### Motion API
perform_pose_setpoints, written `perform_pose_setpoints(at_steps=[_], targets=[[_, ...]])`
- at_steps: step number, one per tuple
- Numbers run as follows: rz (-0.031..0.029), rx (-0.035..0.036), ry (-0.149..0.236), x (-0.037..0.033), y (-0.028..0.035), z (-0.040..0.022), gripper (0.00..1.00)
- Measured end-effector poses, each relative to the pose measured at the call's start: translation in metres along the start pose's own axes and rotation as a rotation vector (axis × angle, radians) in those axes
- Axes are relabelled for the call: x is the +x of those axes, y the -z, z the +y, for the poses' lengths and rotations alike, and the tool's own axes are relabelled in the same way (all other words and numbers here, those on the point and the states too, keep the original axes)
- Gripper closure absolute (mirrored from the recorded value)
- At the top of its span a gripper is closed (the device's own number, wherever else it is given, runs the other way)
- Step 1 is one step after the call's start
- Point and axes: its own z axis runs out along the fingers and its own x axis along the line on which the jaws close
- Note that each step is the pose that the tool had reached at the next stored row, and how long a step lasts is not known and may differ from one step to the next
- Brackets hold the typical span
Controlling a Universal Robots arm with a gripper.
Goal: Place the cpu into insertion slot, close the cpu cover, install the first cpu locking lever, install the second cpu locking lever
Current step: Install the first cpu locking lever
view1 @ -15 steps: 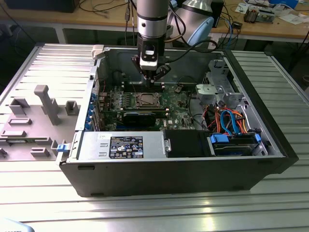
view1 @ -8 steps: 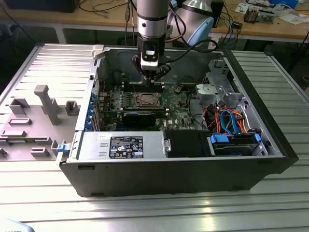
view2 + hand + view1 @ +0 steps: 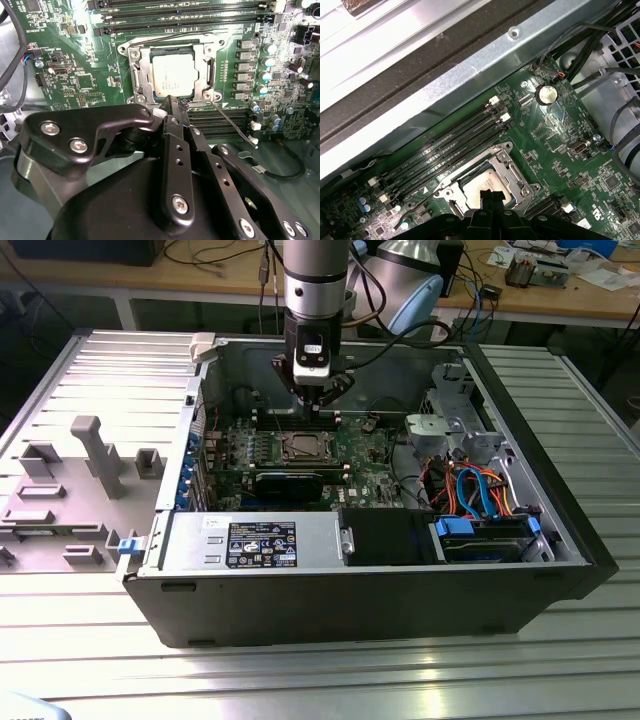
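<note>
Cpu [image 3: 173, 75] sits flat inside the insertion slot [image 3: 208, 75]

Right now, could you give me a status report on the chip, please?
Gripper shut, empty, beside chip. Chip seated, cover frame down around it. One thin lever sticks out loose.

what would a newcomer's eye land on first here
The open computer case on the ribbed metal table stands out first, with the arm reaching down into it. In the second wrist view, the silvery cpu shows through the window of the cpu cover on the green motherboard. The gripper, its fingers shut, hangs by the cover's edge.
</note>
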Motion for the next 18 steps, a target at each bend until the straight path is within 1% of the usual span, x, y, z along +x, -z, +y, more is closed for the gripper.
perform_pose_setpoints(at_steps=[18], targets=[[0.0002, -0.0013, 0.043, 0.0001, 0.0000, 0.0000, 0.89]])
